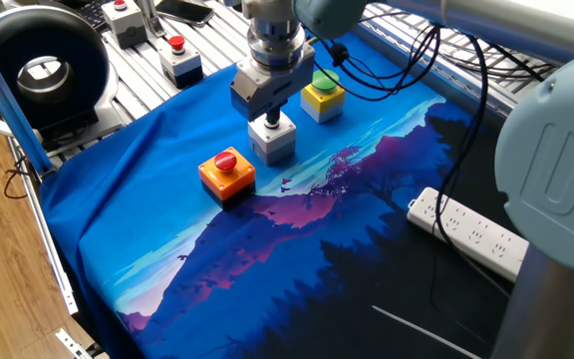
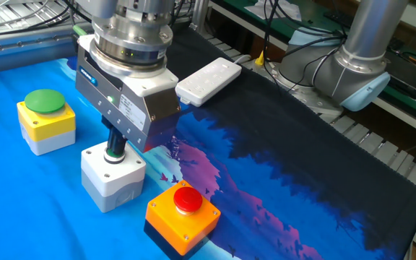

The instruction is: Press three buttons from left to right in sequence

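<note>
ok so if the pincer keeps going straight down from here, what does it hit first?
The small green button on the light grey box. The pincer points straight down at it; they already touch.

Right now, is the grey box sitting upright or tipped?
Upright. The grey box sits flat on the blue cloth, its small green button facing up under the pincer.
</note>
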Controlling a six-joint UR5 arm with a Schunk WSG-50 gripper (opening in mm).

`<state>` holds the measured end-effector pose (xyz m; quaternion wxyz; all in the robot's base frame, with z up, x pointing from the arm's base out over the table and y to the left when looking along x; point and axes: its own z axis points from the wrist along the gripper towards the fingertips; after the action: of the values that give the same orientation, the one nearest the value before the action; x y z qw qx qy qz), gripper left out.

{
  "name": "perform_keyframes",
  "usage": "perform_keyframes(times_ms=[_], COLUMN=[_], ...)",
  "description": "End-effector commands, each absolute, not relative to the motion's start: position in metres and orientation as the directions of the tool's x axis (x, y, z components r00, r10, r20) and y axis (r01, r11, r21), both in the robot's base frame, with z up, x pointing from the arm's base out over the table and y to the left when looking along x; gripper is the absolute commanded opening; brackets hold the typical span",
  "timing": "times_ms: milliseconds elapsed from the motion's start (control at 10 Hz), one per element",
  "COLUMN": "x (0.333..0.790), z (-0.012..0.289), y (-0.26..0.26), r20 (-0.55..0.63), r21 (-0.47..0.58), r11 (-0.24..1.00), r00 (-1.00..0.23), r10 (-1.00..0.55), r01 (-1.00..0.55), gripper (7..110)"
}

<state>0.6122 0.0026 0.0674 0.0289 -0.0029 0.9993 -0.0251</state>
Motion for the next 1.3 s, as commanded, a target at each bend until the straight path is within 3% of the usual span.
perform_keyframes(times_ms=[0,700,1200], x=[0.613,0.601,0.590], z=[0.069,0.106,0.107], y=[0.004,-0.007,0.027], r20=[-0.055,-0.006,-0.013], r21=[-0.043,-0.028,-0.023], r11=[0.999,0.999,0.999], r00=[-0.998,-1.000,-0.999], r10=[-0.002,-0.022,0.039], r01=[0.000,-0.022,0.039], gripper=[7,7,7])
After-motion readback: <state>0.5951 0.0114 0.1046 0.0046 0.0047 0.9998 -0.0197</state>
